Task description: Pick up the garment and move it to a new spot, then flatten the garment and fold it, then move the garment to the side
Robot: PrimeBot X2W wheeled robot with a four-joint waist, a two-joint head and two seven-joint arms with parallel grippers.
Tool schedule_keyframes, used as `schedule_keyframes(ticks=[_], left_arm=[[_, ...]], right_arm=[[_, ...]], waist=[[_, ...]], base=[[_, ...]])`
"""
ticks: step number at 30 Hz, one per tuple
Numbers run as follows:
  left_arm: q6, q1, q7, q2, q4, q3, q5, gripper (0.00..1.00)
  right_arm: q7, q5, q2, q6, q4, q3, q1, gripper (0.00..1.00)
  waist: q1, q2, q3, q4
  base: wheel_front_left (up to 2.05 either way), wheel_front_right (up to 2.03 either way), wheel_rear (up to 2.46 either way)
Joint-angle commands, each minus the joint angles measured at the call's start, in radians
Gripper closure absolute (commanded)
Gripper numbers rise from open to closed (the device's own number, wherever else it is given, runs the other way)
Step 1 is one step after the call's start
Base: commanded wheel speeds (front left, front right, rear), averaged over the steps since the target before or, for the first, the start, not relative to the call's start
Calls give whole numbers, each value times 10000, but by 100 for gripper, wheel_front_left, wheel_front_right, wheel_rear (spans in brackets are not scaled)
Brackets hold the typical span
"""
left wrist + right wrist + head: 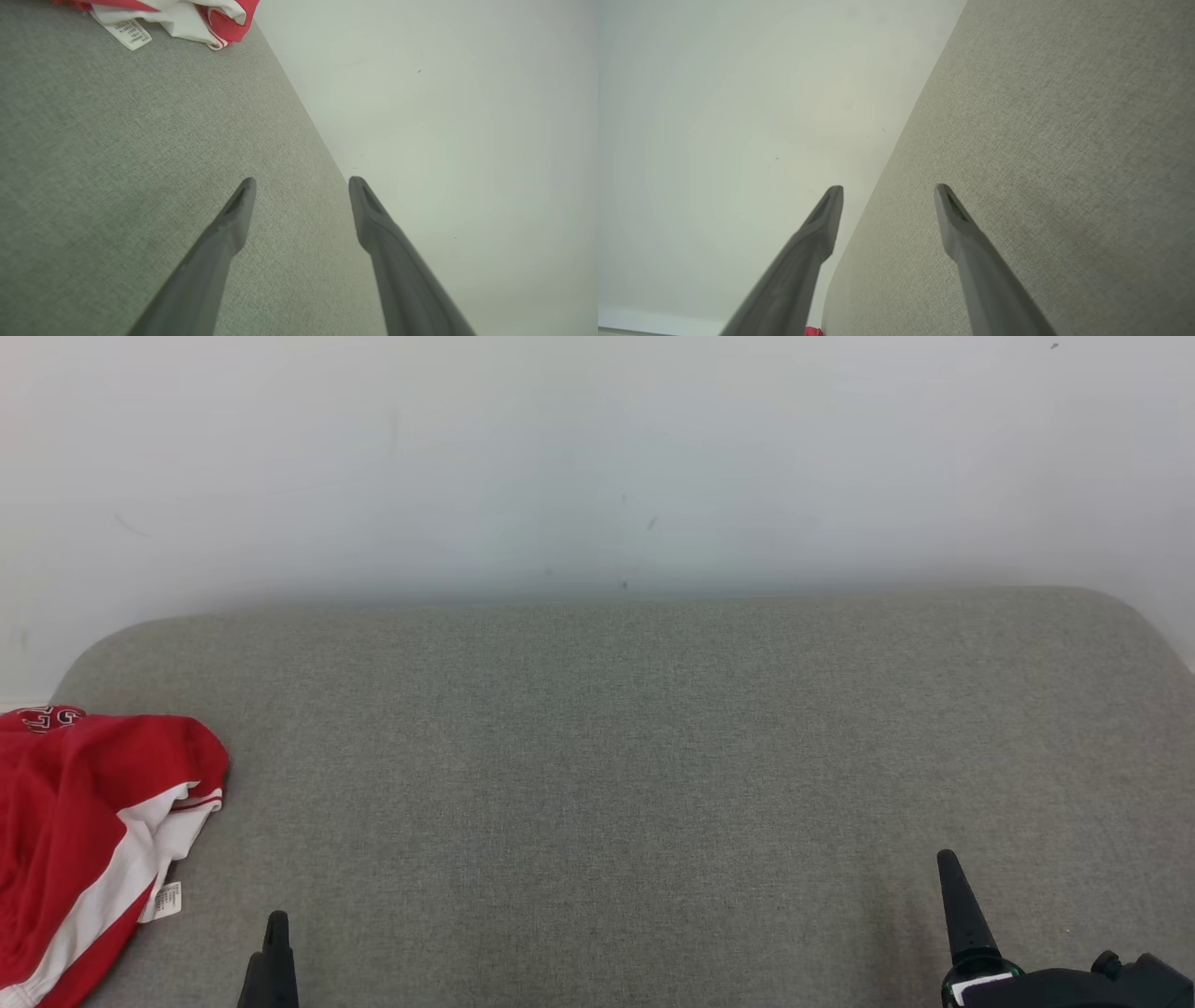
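Left gripper (302,182) fingers stand spread and hold nothing; the right gripper (888,188) is likewise spread and empty. We locate the red-and-white garment (89,803) crumpled at the left edge of the grey fabric surface (607,756), its white care label (168,899) exposed, clear of both grippers. A white wall (597,457) backs the surface.

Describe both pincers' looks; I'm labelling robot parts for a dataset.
The left pincer and right pincer each have two long, dark grey fingers tapering to narrow tips with grooved inner faces. The right one's black base carries a green ring and white label.
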State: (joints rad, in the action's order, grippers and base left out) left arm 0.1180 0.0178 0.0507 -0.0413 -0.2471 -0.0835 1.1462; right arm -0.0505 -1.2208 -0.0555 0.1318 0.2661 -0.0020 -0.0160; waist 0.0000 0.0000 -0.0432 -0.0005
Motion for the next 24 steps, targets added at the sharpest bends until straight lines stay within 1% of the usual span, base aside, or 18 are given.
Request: schedule_keyframes(ticks=[1, 13, 19, 21, 22, 24], left_arm=[[-23, -16, 89, -64, 211, 32, -464, 0], [-263, 269, 485, -74, 417, 340, -2952, 0], [-322, 350, 670, -77, 433, 450, -4226, 0], [-322, 367, 726, -78, 466, 477, -4577, 0], [-322, 367, 726, -78, 466, 477, -4577, 0], [-299, 421, 814, -81, 490, 510, -5080, 0]], right_arm=[[-92, 368, -49, -7, -86, 55, -42, 0], [-492, 2577, -155, -8, 216, 240, 14, 0], [-675, 3704, -168, -9, 381, 235, 51, 0], [-728, 4023, -153, -10, 423, 246, 62, 0], [-728, 4023, -153, -10, 423, 246, 62, 0], [-814, 4482, -155, -10, 525, 287, 73, 0]], waist=[[0, 0, -15, 0], [0, 0, -134, -2], [0, 0, -195, -10], [0, 0, -216, -10], [0, 0, -216, -10], [0, 0, -255, -8]], base=[[0, 0, 0], [0, 0, 0], [0, 0, 0], [0, 0, 0], [0, 0, 0], [0, 0, 0]])
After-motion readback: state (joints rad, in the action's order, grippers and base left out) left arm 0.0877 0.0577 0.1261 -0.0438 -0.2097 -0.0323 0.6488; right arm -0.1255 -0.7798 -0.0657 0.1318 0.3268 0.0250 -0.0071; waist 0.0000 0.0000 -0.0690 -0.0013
